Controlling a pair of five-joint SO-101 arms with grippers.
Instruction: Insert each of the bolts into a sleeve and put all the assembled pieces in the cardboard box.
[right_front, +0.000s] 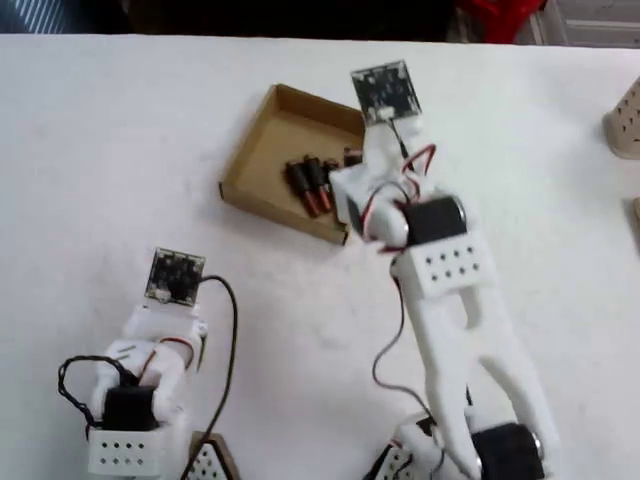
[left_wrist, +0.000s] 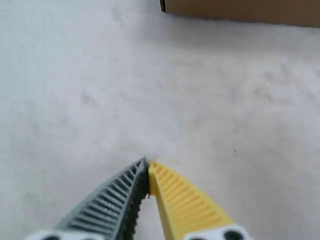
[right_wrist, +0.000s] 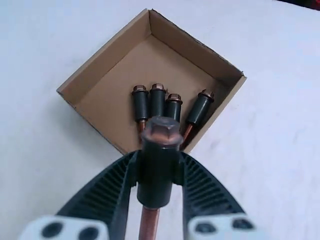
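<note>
White tabletop (right_front: 120, 120) under both arms, cardboard box (right_front: 275, 140) near the middle. Gripping one assembled piece (right_wrist: 158, 180) in right gripper (right_wrist: 159, 156): black fingers (right_wrist: 112, 192) clamped on the sleeve from both sides, copper bolt head toward the wrist camera, shank poking out the other end. Hovering roughly above the box's near wall per high view, right arm (right_front: 445, 265) stretched out to it; hard to tell whether fully past the rim. In the box: four assembled pieces (right_wrist: 167, 107), side by side on the floor, heads toward the box middle, shanks toward the near wall. Left gripper (left_wrist: 148, 167) low over bare table, grey and yellow fingers (left_wrist: 112, 202) pressed together tip to tip on nothing, well apart from the box.

Step in hand, as judged: drop-off of the held piece. To do it well:
- move past the near wall first, no release above the rim
- aim for bare floor beside the row, not on top of the four
- lower close to the floor before spreading the fingers; round sleeve, likely to roll or bounce from height
- keep off the wall on descent; light cardboard, easy to shove
- lift straight up after release, no dragging across the row
- leave left arm parked
</note>
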